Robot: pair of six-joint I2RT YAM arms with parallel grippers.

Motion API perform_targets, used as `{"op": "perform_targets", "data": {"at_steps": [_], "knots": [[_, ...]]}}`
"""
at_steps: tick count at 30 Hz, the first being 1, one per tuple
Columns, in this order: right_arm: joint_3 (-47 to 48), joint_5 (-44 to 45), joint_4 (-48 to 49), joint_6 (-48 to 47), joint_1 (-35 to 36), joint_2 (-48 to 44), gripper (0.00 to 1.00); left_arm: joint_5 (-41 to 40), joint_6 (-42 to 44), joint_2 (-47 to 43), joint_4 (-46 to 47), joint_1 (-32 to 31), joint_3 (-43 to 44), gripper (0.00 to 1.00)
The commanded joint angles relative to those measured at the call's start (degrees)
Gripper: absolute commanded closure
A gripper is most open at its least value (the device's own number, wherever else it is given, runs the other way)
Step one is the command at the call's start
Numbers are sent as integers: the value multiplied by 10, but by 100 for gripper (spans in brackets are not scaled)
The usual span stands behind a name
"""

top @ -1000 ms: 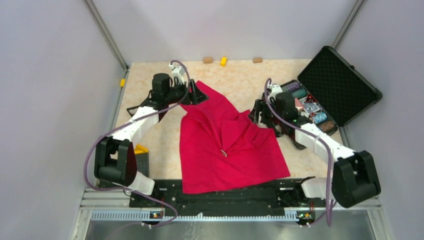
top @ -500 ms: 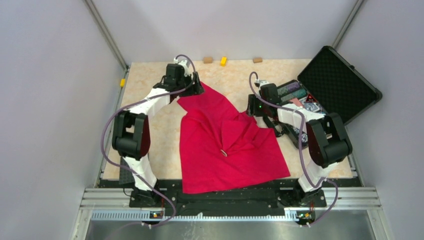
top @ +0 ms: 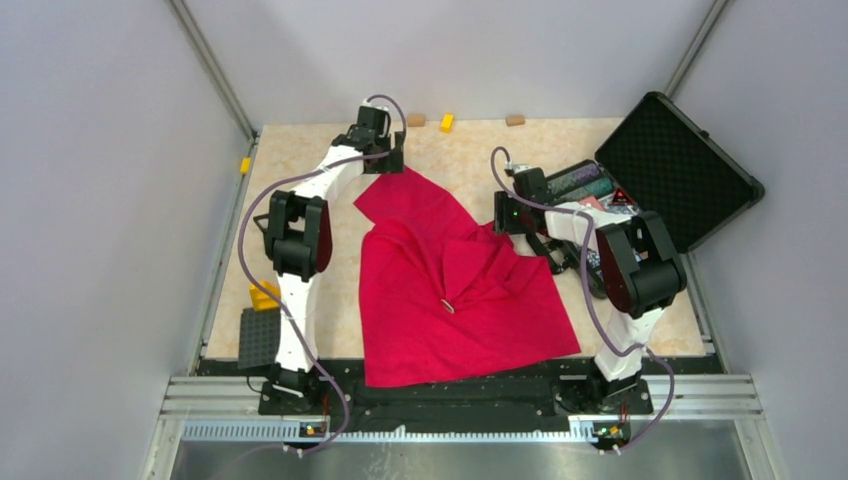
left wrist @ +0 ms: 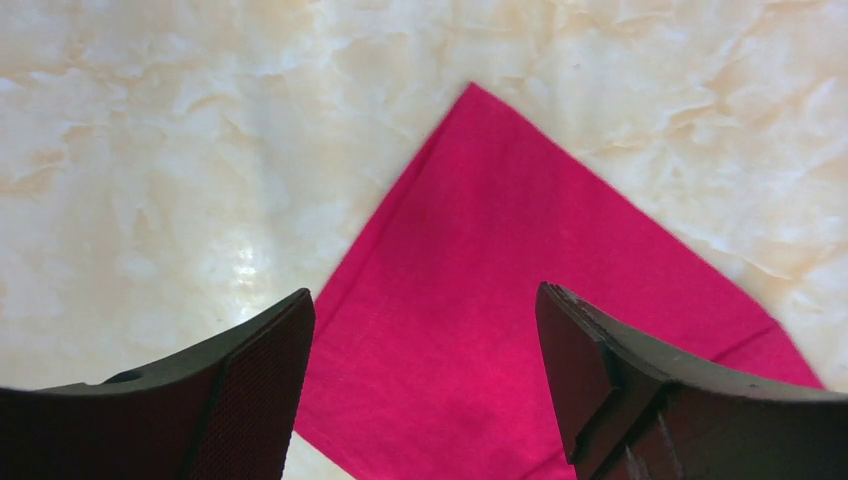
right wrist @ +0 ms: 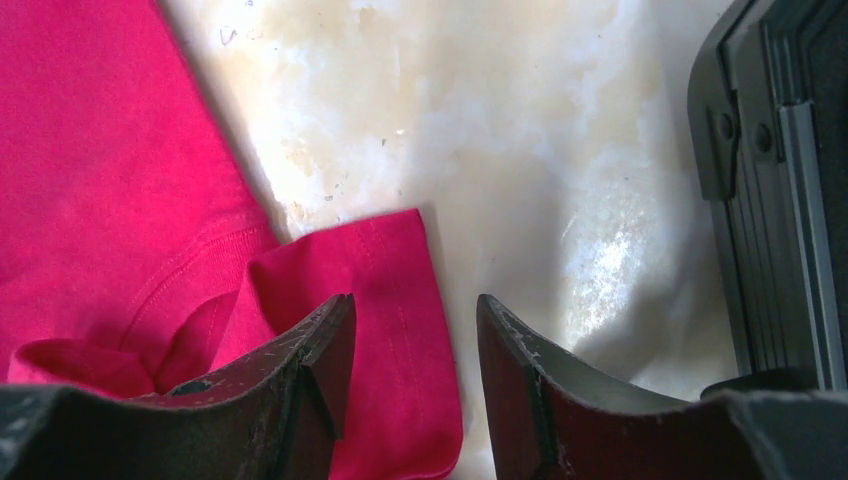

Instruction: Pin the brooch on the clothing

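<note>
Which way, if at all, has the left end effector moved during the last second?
Yes. The left end effector moved up-frame, closer to the nearest tan block at the far edge.

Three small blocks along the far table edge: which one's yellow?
The middle block; the left block and right block flanking it are both tan.

Shirt in the middle of the counter, case to its right.
The shirt (top: 450,290) lies spread across the middle of the counter (top: 480,160), with the brooch (top: 447,306) on it near its centre. The open case (top: 680,165) sits at the far right. The left hand (top: 388,163) hangs over the shirt's far corner. The right hand (right wrist: 415,310) is over the shirt's right edge, between shirt and case. Small blocks (top: 447,122) line the far edge.
</note>
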Motion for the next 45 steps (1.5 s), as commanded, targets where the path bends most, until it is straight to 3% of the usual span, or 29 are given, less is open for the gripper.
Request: {"op": "perform_targets", "data": {"at_steps": [1, 6, 10, 15, 17, 23, 26, 27, 34, 45], "knots": [[19, -1, 1, -6, 2, 22, 51, -46, 37, 26, -55, -2, 49, 15], [21, 45, -12, -16, 20, 22, 52, -15, 35, 49, -63, -3, 54, 15], [29, 94, -35, -26, 39, 31, 53, -47, 34, 69, -80, -7, 66, 15], [19, 75, -29, -15, 39, 33, 60, -47, 39, 96, -100, -7, 92, 19], [18, 66, -27, -9, 40, 33, 69, -52, 43, 109, -113, -7, 106, 27], [28, 63, -29, 0, 37, 19, 100, -72, 48, 134, -141, -1, 125, 75], [36, 69, -32, 1, 32, -5, 100, -67, 41, 131, -143, 6, 122, 97], [39, 76, -36, -1, 29, -16, 100, -73, 34, 129, -145, 8, 119, 100], [69, 135, -63, -31, -9, -83, 100, -56, -25, 83, -123, 58, 46, 100], [144, 207, -75, -68, -128, -103, 100, -12, -108, 0, -63, 176, -76, 100]]}}
